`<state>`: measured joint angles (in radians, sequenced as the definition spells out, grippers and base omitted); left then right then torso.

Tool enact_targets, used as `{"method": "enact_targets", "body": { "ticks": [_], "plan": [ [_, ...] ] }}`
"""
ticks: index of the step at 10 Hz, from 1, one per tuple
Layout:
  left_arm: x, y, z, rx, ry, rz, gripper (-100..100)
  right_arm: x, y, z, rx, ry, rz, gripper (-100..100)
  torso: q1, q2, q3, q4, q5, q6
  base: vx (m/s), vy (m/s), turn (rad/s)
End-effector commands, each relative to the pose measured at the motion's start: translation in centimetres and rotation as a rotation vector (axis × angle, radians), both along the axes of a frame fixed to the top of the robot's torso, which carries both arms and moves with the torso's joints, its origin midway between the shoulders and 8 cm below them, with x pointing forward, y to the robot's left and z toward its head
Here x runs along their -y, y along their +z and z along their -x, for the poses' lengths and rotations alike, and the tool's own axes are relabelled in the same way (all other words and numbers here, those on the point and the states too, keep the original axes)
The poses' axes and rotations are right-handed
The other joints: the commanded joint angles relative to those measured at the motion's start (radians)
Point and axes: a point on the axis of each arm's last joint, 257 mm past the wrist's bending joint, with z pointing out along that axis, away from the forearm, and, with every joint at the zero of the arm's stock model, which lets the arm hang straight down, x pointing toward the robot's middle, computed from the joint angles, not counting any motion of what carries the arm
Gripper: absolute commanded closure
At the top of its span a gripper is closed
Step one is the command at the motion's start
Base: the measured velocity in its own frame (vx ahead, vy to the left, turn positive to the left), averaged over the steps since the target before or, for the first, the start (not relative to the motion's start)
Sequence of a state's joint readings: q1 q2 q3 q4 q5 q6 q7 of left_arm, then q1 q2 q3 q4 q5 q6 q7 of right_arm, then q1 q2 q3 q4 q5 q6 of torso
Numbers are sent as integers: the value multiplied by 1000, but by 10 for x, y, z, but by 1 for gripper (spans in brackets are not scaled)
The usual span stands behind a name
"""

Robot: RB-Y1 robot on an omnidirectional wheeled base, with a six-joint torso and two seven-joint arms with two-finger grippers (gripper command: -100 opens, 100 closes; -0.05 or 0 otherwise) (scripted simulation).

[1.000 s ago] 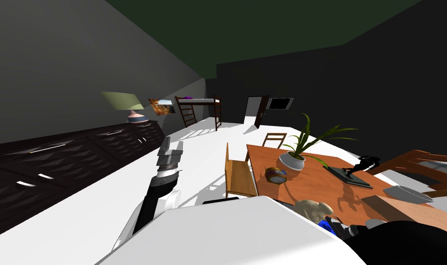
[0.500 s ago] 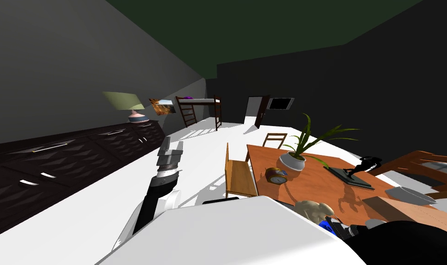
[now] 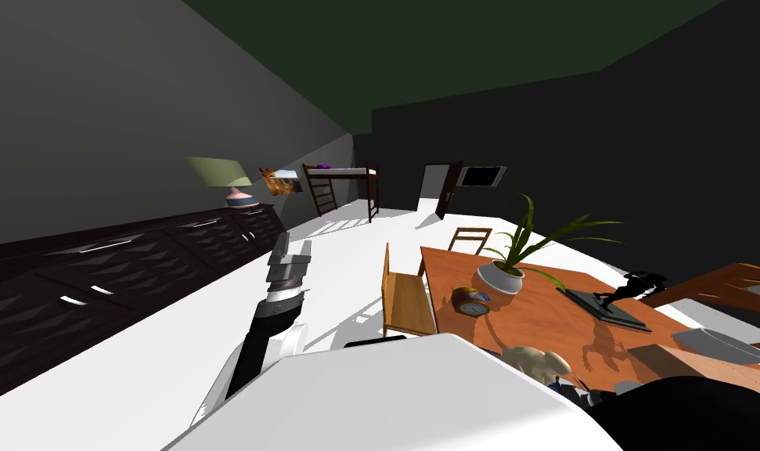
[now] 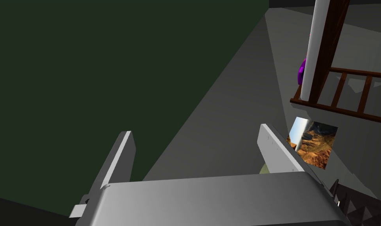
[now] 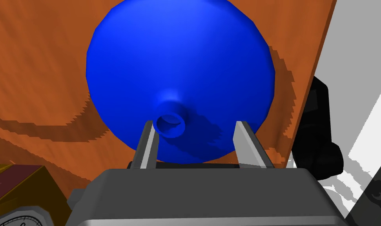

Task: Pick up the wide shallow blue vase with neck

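Bare table lies open around most of the blue vase — a clock stands near on the left, the table edge just beside it.

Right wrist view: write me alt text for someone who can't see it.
A wide, shallow blue vase with a short open neck sits on an orange-brown wooden table, the neck between the open fingers of the right gripper and close to one of them. A brown clock shows beside the gripper's body.
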<state>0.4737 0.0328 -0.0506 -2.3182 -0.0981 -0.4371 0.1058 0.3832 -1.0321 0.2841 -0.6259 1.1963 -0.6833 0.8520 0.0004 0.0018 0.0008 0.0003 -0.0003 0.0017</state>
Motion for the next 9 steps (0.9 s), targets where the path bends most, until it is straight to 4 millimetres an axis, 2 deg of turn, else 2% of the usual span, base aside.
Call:
{"method": "enact_targets", "body": {
  "ticks": [1,4,5,6,7,8,9],
  "plan": [
    [0,0,0,0,0,0,0,0,0,0,0,0,0,100,0,0,0,0,0,0,0,-4,17],
    [0,0,0,0,0,0,0,1,1,0,0,1,1,100,-1,2,1,1,-2,2,0,0,0],
    [0,0,0,0,0,0,0,1,1,0,0,1,1,0,-1,2,1,1,-2,2,0,0,0],
    [0,0,0,0,0,0,0,7,12,-4,0,10,-1,100,-1,2,2,1,-2,2,12,29,-114],
    [0,0,0,0,0,0,0,12,20,-8,1,15,-1,100,1,3,2,1,-1,3,7,62,-121],
    [0,0,0,0,0,0,0,12,17,-6,1,13,2,100,3,3,2,1,-1,3,-1,30,-29],
    [0,0,0,0,0,0,0,12,17,-5,-1,13,1,0,2,3,2,1,-1,2,-1,6,2]
  ]
}}
